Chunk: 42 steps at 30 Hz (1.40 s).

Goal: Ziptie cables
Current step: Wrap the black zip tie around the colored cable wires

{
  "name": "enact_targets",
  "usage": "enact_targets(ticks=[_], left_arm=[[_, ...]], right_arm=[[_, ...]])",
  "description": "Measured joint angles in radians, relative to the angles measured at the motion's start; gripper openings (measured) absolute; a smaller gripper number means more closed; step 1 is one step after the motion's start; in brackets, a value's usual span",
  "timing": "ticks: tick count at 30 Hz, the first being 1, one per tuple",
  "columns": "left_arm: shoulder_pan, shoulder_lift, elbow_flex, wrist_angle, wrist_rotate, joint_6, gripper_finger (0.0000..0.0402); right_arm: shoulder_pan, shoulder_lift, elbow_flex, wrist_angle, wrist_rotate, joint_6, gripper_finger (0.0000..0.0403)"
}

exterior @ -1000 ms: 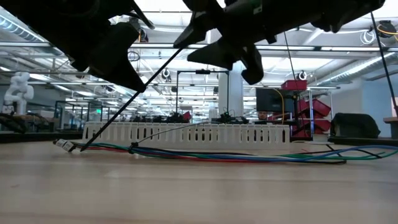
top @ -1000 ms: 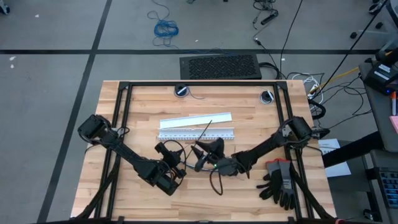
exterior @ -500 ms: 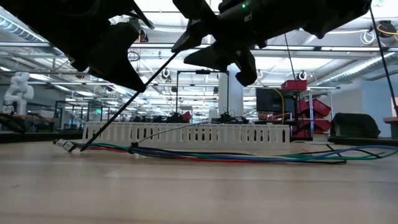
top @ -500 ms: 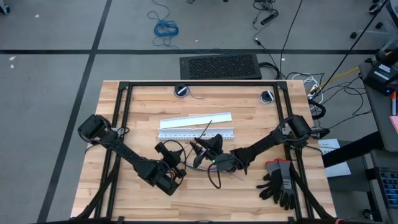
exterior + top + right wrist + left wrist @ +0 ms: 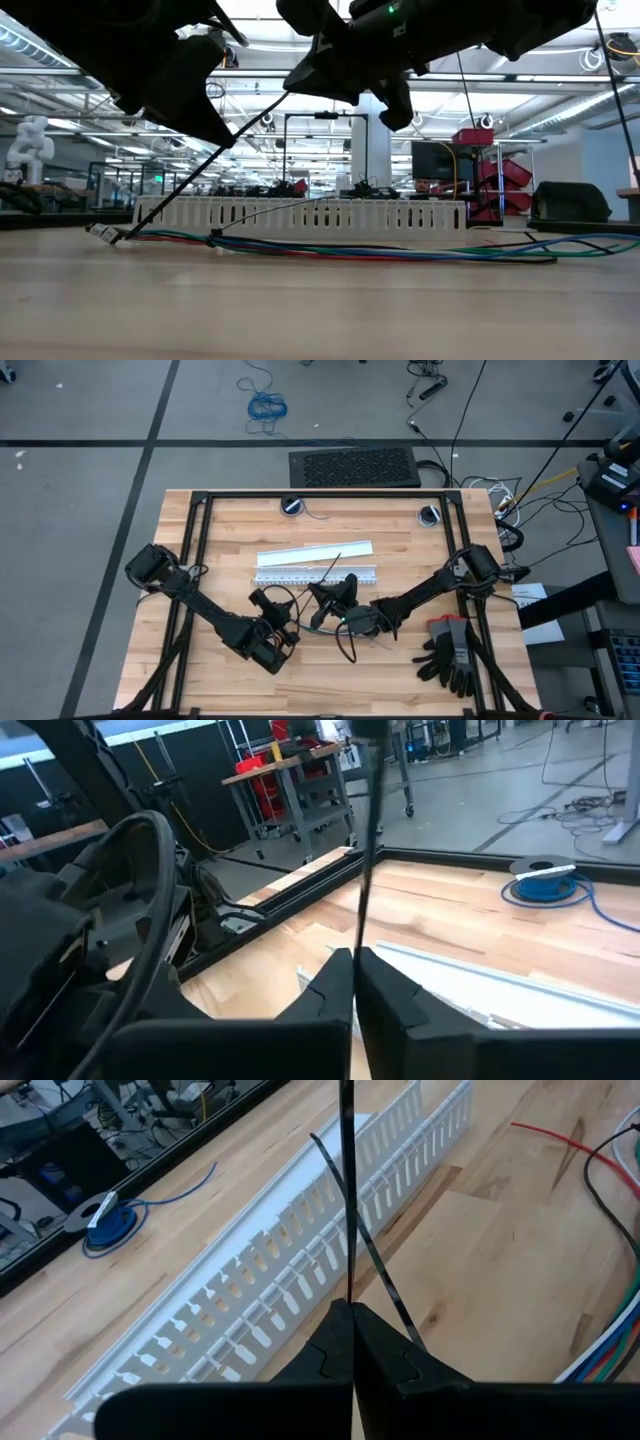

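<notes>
black and thin, a ziptie (image 5: 345, 1200) stands pinched between the closed fingers of the left gripper (image 5: 352, 1342), running straight out past the fingertips; a second ziptie (image 5: 365, 1240) crosses it at a slant in the left wrist view, and which of the two is truly gripped there i cannot tell. the right gripper (image 5: 354, 982) is closed on a ziptie (image 5: 366, 850) too, its long axis pointing away from the jaws toward the table's far edge. a second ago the right fingers stood apart; now they meet, and the right wrist has shifted slightly toward the left arm.

in the low view a ziptie (image 5: 195, 170) slants down from the right gripper (image 5: 300, 75) to the table near the cables' end. the cables (image 5: 380, 250), blue, green and red, lie lengthwise across the table in front of the white slotted strip (image 5: 300, 212). from above, the left gripper (image 5: 268, 608) and right gripper (image 5: 325, 600) sit close together, just in front of that strip (image 5: 315, 575); a plain white strip (image 5: 315, 552) lies behind it. black gloves (image 5: 452, 653) lie by the right arm.
</notes>
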Motion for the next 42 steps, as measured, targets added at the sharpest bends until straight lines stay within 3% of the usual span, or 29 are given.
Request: enact_targets(ticks=[6,10,14,19,22,25,28,31,34,42], left_arm=[[-0.013,-0.006,0.000,0.000,0.040,0.015,0.0000],[-0.079,-0.036,0.000,0.000,0.072,0.069,0.0002],[-0.160,-0.109,-0.001,-0.005,0.093,0.109,0.0028],[-0.258,-0.238,-0.001,0.034,0.106,0.180,0.0069],[-0.305,-0.274,-0.002,0.144,0.087,0.275,0.0085],[-0.325,-0.262,-0.018,0.394,0.105,0.491,0.0094],[-0.303,-0.212,-0.035,0.728,0.314,0.752,0.0098],[-0.256,-0.141,-0.045,1.014,0.554,0.902,0.0098],[-0.201,-0.088,-0.045,1.167,0.656,0.914,0.0098],[-0.083,0.028,-0.045,1.294,0.832,0.809,0.0099]], right_arm=[[0.018,0.000,0.000,-0.002,-0.029,-0.080,0.0001],[0.057,-0.001,0.000,-0.006,-0.047,-0.223,0.0000],[0.092,-0.041,-0.001,-0.021,-0.170,-0.339,0.0000],[0.126,-0.124,-0.001,-0.093,-0.418,-0.467,0.0000],[0.130,-0.178,-0.001,-0.166,-0.686,-0.514,0.0000],[0.124,-0.203,-0.001,-0.175,-0.987,-0.564,0.0000],[0.120,-0.211,-0.001,-0.144,-1.235,-0.586,0.0000],[0.113,-0.210,-0.001,-0.104,-1.383,-0.595,0.0000],[0.112,-0.211,-0.001,-0.076,-1.407,-0.604,0.0000],[0.113,-0.210,0.000,-0.054,-1.472,-0.659,0.0000]])
